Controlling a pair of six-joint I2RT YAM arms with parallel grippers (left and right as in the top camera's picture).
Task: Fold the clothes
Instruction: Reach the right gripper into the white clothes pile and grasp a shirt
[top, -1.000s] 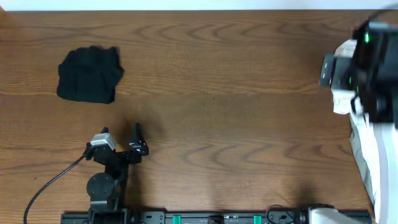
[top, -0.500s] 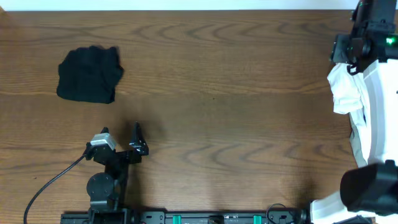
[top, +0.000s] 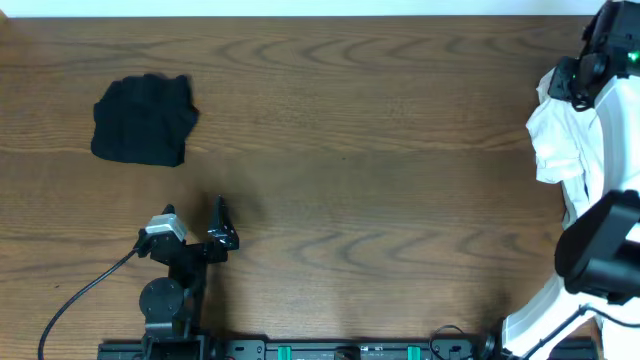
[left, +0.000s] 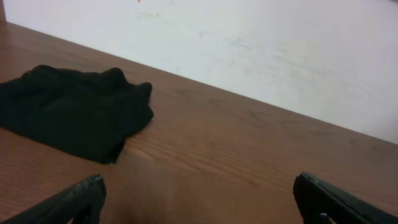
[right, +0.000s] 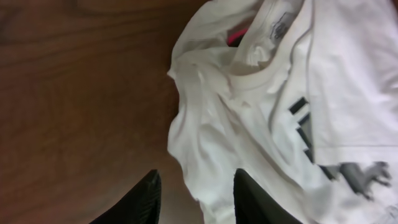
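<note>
Overhead: holding the left claw (top: 195, 213) spread wide above the table (top: 380, 150), gripping nothing, with the black garment (top: 143, 120) lying ahead of it to its left, well apart. Hanging the right claw (top: 578, 82) over the white T-shirt (top: 558, 140), bunched beneath it.

Left wrist: looking past wide-set fingers (left: 74, 199) at the black garment (left: 71, 112), crumpled ahead-left.

Right wrist: setting the fingers (right: 140, 199) narrow, with the white T-shirt (right: 249, 137) lying partly between them, collar just ahead. Gripping it or not: cannot tell.
</note>
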